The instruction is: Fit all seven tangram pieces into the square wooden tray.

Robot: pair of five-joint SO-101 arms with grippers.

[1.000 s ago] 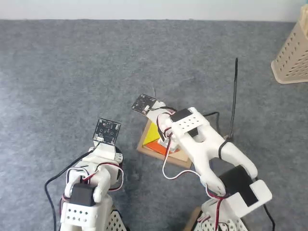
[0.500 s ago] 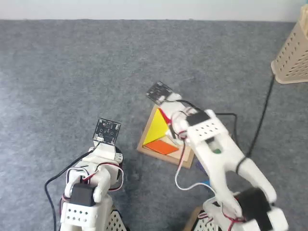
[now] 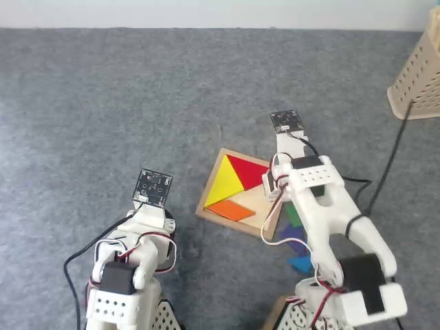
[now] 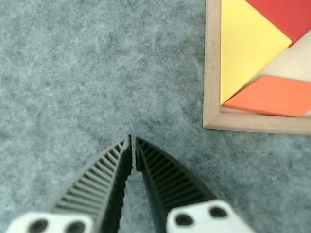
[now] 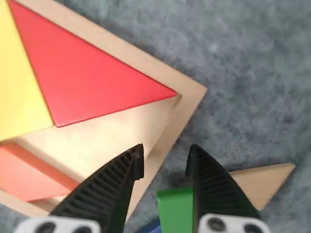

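Observation:
The square wooden tray (image 3: 206, 212) lies mid-table and holds a yellow triangle (image 3: 225, 184), a red triangle (image 3: 247, 170) and an orange piece (image 3: 232, 210). Part of its floor is bare. Just off its right side lie a green piece (image 3: 293, 215), a purple piece (image 3: 295, 242) and a blue piece (image 3: 301, 262). My right gripper (image 5: 165, 151) is open over the tray's right rim (image 5: 181, 115), with the green piece (image 5: 175, 211) under it and a tan triangle (image 5: 262, 181) beside it. Left of the tray (image 4: 212, 97), my left gripper (image 4: 132, 141) is shut and empty over the carpet.
Grey carpet covers the table. A beige perforated holder (image 3: 419, 75) stands at the far right edge. A black cable (image 3: 388, 161) runs up from the right arm (image 3: 309, 185). The left arm (image 3: 134, 247) sits at the front left.
The right arm has swung rightward from above the tray's left half to its right edge, uncovering the pieces in the tray. The left arm has not moved.

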